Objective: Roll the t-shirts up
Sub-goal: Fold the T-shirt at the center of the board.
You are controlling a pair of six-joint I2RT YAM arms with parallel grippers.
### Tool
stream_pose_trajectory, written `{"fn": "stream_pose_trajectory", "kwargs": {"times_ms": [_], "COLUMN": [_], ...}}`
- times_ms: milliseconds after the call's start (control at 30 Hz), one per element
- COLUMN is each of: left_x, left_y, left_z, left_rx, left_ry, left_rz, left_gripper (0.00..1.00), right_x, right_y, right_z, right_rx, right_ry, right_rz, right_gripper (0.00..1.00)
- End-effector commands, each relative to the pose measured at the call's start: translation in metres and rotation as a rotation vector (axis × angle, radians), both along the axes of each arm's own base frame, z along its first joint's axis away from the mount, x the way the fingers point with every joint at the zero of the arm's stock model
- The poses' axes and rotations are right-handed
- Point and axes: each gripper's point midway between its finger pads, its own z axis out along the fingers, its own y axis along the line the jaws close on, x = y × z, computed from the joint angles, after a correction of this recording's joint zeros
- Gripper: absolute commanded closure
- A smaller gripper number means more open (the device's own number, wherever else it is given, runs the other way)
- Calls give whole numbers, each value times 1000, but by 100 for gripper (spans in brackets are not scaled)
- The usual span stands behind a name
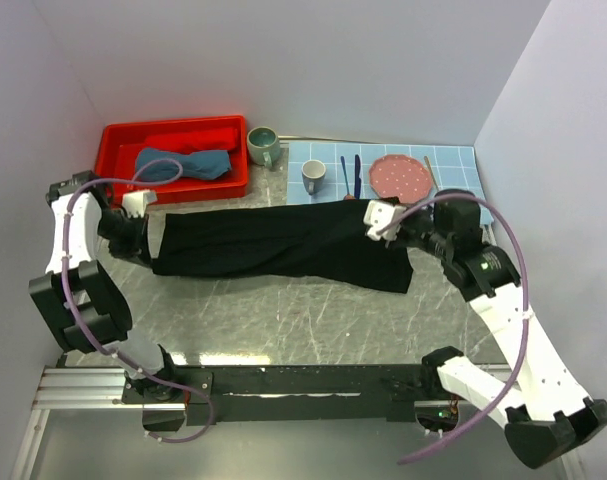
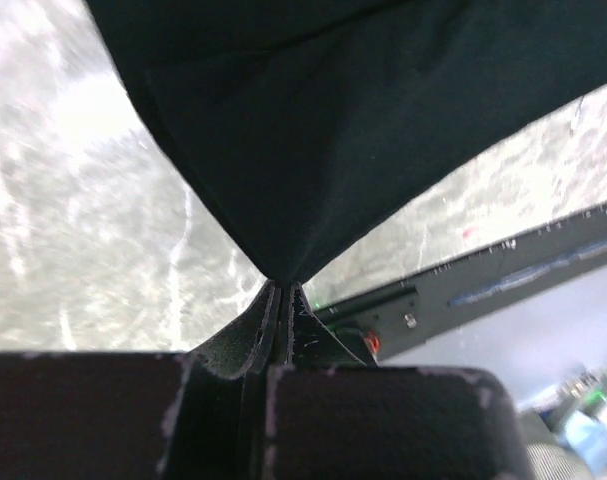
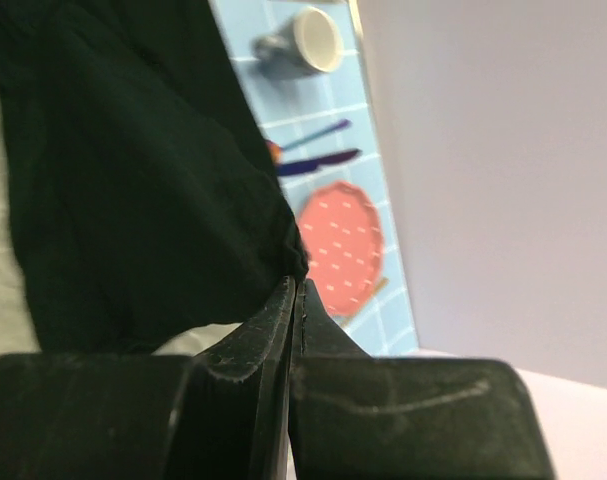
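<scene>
A black t-shirt [image 1: 283, 243] is held up in a long band above the middle of the table, stretched between both arms. My left gripper [image 1: 148, 228] is shut on its left end; the wrist view shows the black cloth [image 2: 363, 120] pinched at the fingertips [image 2: 281, 290] and fanning out above them. My right gripper [image 1: 383, 222] is shut on the right end, with the cloth [image 3: 133, 170] bunched at its fingertips [image 3: 295, 285]. A slate-blue rolled t-shirt [image 1: 181, 165] rests in the red bin [image 1: 123, 140].
A blue-checked placemat [image 1: 453, 160] at the back right carries a red plate [image 1: 401, 176], a grey mug [image 1: 314, 176] and cutlery [image 1: 351, 176]. A green mug [image 1: 263, 146] stands beside the bin. White walls close the back and sides. A black rail [image 1: 313, 382] runs along the near edge.
</scene>
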Motion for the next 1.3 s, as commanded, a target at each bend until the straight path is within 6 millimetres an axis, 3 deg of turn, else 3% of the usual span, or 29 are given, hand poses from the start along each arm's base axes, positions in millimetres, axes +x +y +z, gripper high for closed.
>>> {"fn": "stream_pose_trajectory", "kwargs": {"times_ms": [0,100,433,667,933,1267], "left_x": [-15,-9,65,80,107,103], "left_y": [-5,1,19,15,12,22], "left_z": [-9,-17,-40,-68,-71,-84], "left_rx": [-31,-45,-92,-78,-54,-5], "left_ry": [66,106,143,192,154,178], "left_rz": [-21,21,141,114,91,121], "left_gripper": [99,99,99,99,99,99], "right_x": [-16,-10,50,74,97,107], "right_y": [8,9,5,5,9,8], "right_z": [-17,-22,-21,-29,-32,-36], "right_rx": [-1,-18,-42,-56,-56,-64], "right_ry": [51,44,27,33,34,37], "right_rz": [19,26,-5,12,13,2], "right_gripper": [100,100,100,100,100,100]}}
